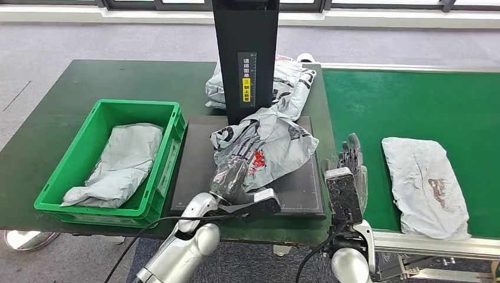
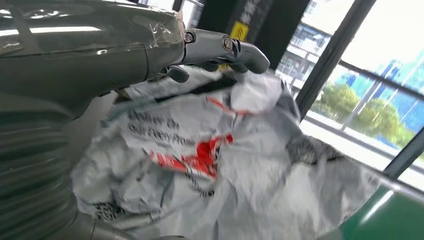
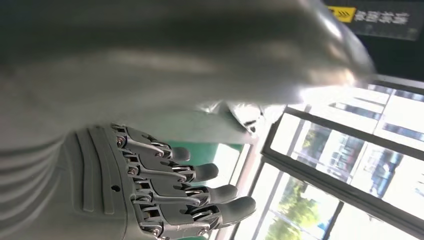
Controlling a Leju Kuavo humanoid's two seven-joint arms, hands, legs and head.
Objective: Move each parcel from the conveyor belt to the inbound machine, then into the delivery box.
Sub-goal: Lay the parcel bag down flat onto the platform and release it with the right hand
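Head view, centre of frame: a crumpled grey plastic mailer with red print point(image 1: 268, 144) lies on the black flat scanner platform point(image 1: 306, 188), and the left hand point(image 1: 236, 168) is laid on it, fingers spread; whether it grips is unclear. The slack film could slip free or snag the black upright post point(image 1: 244, 53). At lower right, the right hand point(image 1: 352, 162) hangs empty, fingers loosely apart. At left, the green plastic crate point(image 1: 65, 203) holds one parcel.

My left hand point(image 1: 236, 171) was dark grey against the parcel point(image 1: 268, 147), whose crumpled film was pale grey with black lettering and a red patch. The crate point(image 1: 150, 203) was bright green, the belt point(image 1: 424, 106) deeper green, the scale plate point(image 1: 194, 159) dull black.
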